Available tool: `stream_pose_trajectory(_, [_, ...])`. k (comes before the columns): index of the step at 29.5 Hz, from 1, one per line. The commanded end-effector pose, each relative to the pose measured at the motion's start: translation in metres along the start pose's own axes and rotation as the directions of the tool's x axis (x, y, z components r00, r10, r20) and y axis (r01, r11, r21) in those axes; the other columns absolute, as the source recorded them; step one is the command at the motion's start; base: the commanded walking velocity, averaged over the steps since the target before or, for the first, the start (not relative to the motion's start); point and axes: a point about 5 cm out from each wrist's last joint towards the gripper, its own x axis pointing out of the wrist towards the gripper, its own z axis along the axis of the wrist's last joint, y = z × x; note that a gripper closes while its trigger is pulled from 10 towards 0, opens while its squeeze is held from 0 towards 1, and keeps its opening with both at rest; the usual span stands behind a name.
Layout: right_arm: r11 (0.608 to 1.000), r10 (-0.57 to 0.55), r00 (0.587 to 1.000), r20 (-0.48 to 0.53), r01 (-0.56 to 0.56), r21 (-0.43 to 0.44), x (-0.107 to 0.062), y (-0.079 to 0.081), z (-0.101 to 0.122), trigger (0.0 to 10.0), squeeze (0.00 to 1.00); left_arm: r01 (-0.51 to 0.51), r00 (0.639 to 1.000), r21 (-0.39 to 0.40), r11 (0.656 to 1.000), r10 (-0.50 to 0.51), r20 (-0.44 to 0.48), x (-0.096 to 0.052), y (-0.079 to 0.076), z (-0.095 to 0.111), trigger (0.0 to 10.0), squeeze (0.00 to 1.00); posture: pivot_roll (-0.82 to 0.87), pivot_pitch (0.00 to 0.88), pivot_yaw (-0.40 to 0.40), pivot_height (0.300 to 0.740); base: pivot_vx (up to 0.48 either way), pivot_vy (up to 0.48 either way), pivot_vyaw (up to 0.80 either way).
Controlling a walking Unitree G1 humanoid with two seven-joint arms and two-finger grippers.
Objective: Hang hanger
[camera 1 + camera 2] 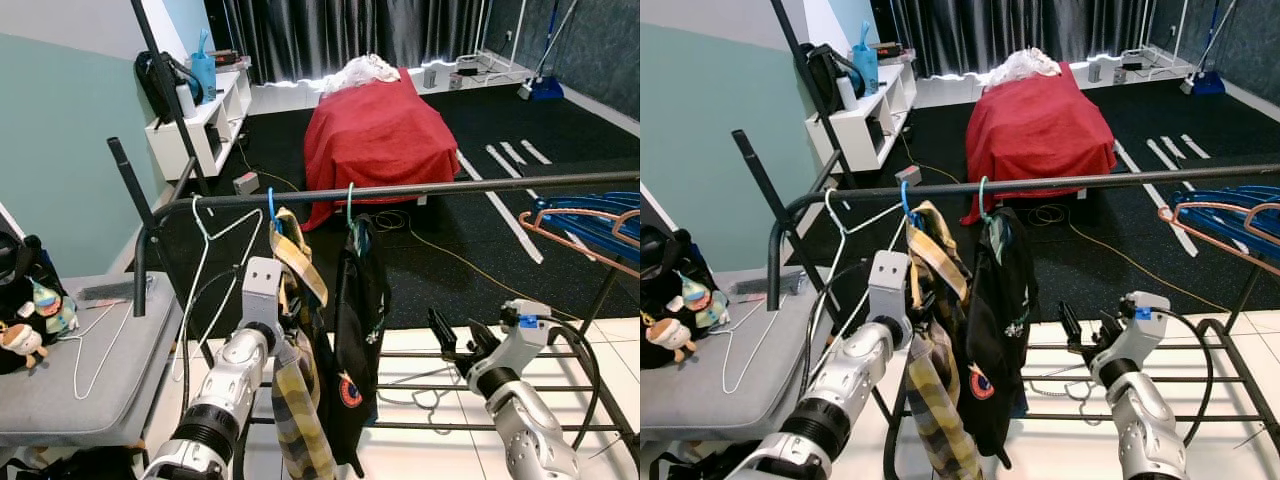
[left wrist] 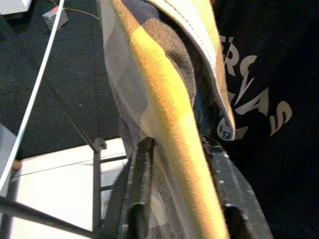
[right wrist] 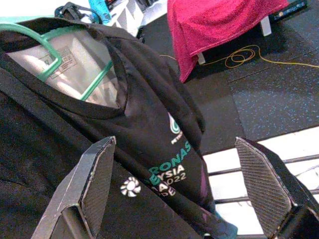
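My left arm is raised forward and upward, forearm angled up toward its wrist block. My left gripper is closed: its two black fingers stand close together with cloth pinched between them. My right arm is extended forward at a lower level, elbow bent, wrist tilted up. My right gripper holds nothing, its fingers spread wide apart.
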Motion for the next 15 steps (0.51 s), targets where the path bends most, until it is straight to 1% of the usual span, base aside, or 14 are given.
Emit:
stream_pose_trajectory(1, [1.0,0.001,1.0,-0.012,-0.001,0.006,0.001,0.002,-0.002,10.0,0.0,-0.032,0.999,0.023,0.999,0.032,-0.009,0.0,0.009,-0.001,0.0,0.0,-0.23,0.0,0.067,0.74,0.0,0.0,0.0])
stream_pose_trajectory(3, [1.0,0.0,1.0,-0.011,0.0,0.005,0.001,0.002,-0.002,10.0,0.0,-0.038,0.999,0.028,0.999,0.038,0.0,0.001,0.01,0.002,0.0,0.0,-0.23,0.0,0.067,0.74,0.0,0.0,0.0])
stream_pose_trajectory(4, [1.0,-0.001,1.0,-0.012,0.001,0.005,0.001,0.002,-0.002,10.0,0.0,-0.057,0.998,0.049,0.997,0.055,0.038,0.002,0.016,0.01,0.0,0.0,-0.23,0.0,0.063,0.74,0.0,0.0,0.0])
stream_pose_trajectory(5, [1.0,-0.001,1.0,-0.012,0.001,0.005,0.001,0.002,-0.002,10.0,0.0,-0.057,0.998,0.049,0.997,0.055,0.038,0.002,0.016,0.01,0.0,0.0,-0.23,0.0,0.063,0.74,0.0,0.0,0.0])
stream_pose_trajectory(6, [1.0,-0.001,1.0,-0.012,0.001,0.005,0.001,0.001,-0.002,10.0,0.0,-0.098,0.989,0.071,0.993,0.089,0.116,0.002,0.026,0.027,0.0,0.0,-0.22,0.0,0.058,0.74,0.0,0.0,0.0])
stream_pose_trajectory(7, [1.0,-0.002,1.0,-0.014,0.002,0.005,0.001,0.001,-0.002,10.0,0.0,-0.147,0.97,0.086,0.985,0.126,0.206,-0.001,0.038,0.046,0.0,0.0,-0.21,0.0,0.055,0.74,0.0,0.0,0.0])
stream_pose_trajectory(9, [1.0,-0.002,1.0,-0.014,0.002,0.005,0.001,0.001,-0.002,10.0,0.0,-0.147,0.97,0.086,0.985,0.126,0.206,-0.001,0.038,0.046,0.0,0.0,-0.21,0.0,0.055,0.74,0.0,0.0,0.0])
stream_pose_trajectory(10, [1.0,-0.002,1.0,-0.016,0.002,0.006,0.001,0.0,-0.001,10.0,0.0,-0.187,0.947,0.102,0.977,0.152,0.284,-0.007,0.049,0.061,0.0,0.0,-0.2,0.0,0.055,0.74,0.0,0.0,0.0])
stream_pose_trajectory(11, [1.0,-0.002,1.0,-0.016,0.002,0.006,0.001,0.0,-0.001,10.0,0.0,-0.187,0.947,0.102,0.977,0.152,0.284,-0.007,0.049,0.061,0.0,0.0,-0.2,0.0,0.055,0.74,0.0,0.0,0.0])
stream_pose_trajectory(12, [1.0,-0.002,1.0,-0.017,0.002,0.007,0.001,0.0,-0.001,10.0,0.0,-0.215,0.93,0.116,0.97,0.167,0.329,-0.015,0.059,0.066,0.0,0.0,-0.19,0.0,0.052,0.74,0.0,0.0,0.0])
stream_pose_trajectory(13, [1.0,-0.002,1.0,-0.017,0.002,0.007,0.001,0.0,-0.001,10.0,0.0,-0.215,0.93,0.116,0.97,0.167,0.329,-0.015,0.059,0.066,0.0,0.0,-0.19,0.0,0.052,0.74,0.0,0.0,0.0])
stream_pose_trajectory(14, [1.0,-0.002,1.0,-0.018,0.002,0.008,0.001,0.0,-0.001,10.0,0.0,-0.218,0.928,0.144,0.965,0.159,0.337,-0.029,0.065,0.058,0.0,0.0,-0.19,0.0,0.049,0.74,0.0,0.0,0.0])
stream_pose_trajectory(15, [1.0,-0.002,1.0,-0.018,0.002,0.008,0.001,0.0,-0.001,10.0,0.0,-0.218,0.928,0.144,0.965,0.159,0.337,-0.029,0.065,0.058,0.0,0.0,-0.19,0.0,0.049,0.74,0.0,0.0,0.0])
